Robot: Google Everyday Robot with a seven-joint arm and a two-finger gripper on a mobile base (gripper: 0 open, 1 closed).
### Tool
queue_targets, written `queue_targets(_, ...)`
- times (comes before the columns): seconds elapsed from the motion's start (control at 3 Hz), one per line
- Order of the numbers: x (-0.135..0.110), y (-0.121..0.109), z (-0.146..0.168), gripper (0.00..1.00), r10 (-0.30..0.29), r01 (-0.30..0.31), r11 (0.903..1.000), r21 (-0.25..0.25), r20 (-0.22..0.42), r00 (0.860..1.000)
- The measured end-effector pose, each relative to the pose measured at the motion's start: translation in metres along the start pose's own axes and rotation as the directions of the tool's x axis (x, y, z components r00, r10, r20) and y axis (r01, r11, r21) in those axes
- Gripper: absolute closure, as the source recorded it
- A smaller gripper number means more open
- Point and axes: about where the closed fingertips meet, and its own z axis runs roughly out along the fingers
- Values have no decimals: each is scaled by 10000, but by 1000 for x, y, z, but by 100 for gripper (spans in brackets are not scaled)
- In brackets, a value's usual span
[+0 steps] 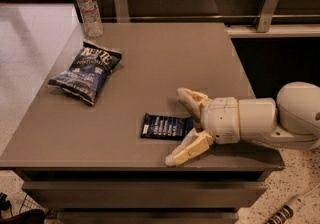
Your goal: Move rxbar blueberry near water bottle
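Water bottle: upright at the desk's 11 o'clock corner, capped; fill level unreadable. Chip bag: 9 o'clock, puffy, looks sealed. Rxbar blueberry: flat, 6 o'clock, near the front edge. Gripper: enters from 4 o'clock, fingers apart and straddling the bar's right end, probably lined up for a pinch.

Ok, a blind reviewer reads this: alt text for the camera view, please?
The gripper, open, reaches from the right, a finger either side of the rxbar blueberry on a grey table. A blue chip bag lies further left; the water bottle stands at the far-left corner.
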Motion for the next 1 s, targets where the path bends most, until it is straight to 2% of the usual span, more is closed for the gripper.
queue_targets(0.67, 12, 5, 8, 4, 363, -362, 9993, -109, 75, 9993)
queue_targets(1.0, 11, 6, 10, 26, 343, -342, 9993, -137, 73, 9994)
